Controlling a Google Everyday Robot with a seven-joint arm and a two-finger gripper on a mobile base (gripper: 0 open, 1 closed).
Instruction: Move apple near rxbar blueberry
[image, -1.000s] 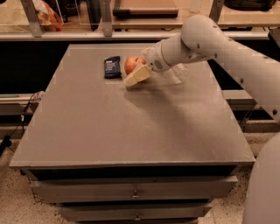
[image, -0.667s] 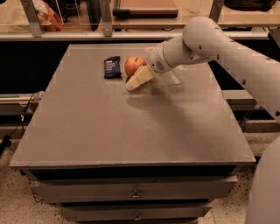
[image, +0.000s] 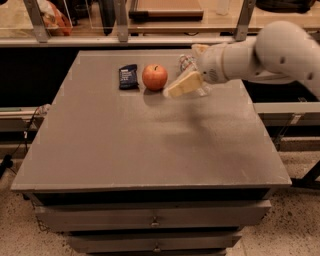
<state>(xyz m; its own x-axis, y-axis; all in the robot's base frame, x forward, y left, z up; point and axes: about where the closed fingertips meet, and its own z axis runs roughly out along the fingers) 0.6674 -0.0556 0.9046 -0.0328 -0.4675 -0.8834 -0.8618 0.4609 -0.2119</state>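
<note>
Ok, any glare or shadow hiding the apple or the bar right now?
Camera view: dim, warm light, no glare on the table; the apple is clearly lit, with a soft shadow just in front of it; the rxbar blueberry reads dark but distinct; the gripper, on the apple's side away from the bar, looks slightly blurred.

bar left of apple, hand just right

Grey tabletop; apple stands near its 12 o'clock edge; bar lies just at the apple's 9 o'clock; bottle at 2 o'clock; end effector, fingers spread, at 3 o'clock.
</note>
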